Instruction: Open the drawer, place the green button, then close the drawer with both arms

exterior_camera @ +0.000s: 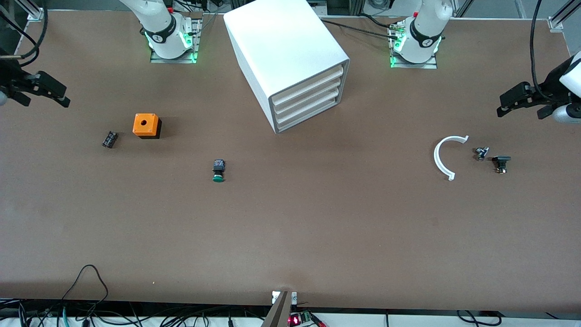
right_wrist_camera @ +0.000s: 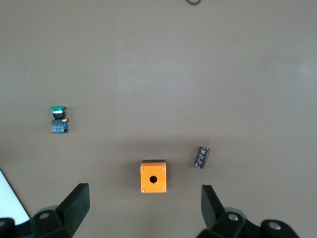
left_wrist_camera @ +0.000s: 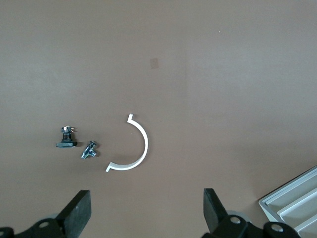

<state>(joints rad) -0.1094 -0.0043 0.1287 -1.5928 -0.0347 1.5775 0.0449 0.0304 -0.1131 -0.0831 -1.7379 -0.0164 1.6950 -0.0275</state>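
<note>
So the cabinet [exterior_camera: 290,59] sat at the robots' edge of the table [exterior_camera: 290,236], between the two arm bases, turned at an angle. All four drawers were shut, the top drawer [exterior_camera: 308,85] included. No brand or writing readable anywhere, honestly; just a small round mark on each arm's base ring that I couldn't make out.

The button [exterior_camera: 218,170] lay on its side on the bare table, nearer the camera than the cabinet and toward the right arm's end, green cap pointing at the camera. Nothing was touching it.

The orange cube [exterior_camera: 146,125] with a hole on top was farther toward the right arm's end, a small black part [exterior_camera: 109,139] just beside it.

At the left arm's end lay a white half-ring [exterior_camera: 447,156], with a small metal bit [exterior_camera: 481,153] and a black part [exterior_camera: 501,162] near it.

The right gripper [exterior_camera: 43,93] hung over the right arm's end of the table, fingers spread wide, holding nothing. The left gripper [exterior_camera: 522,102] hung over the left arm's end, fingers also wide apart and empty. Both arms were waiting.
</note>
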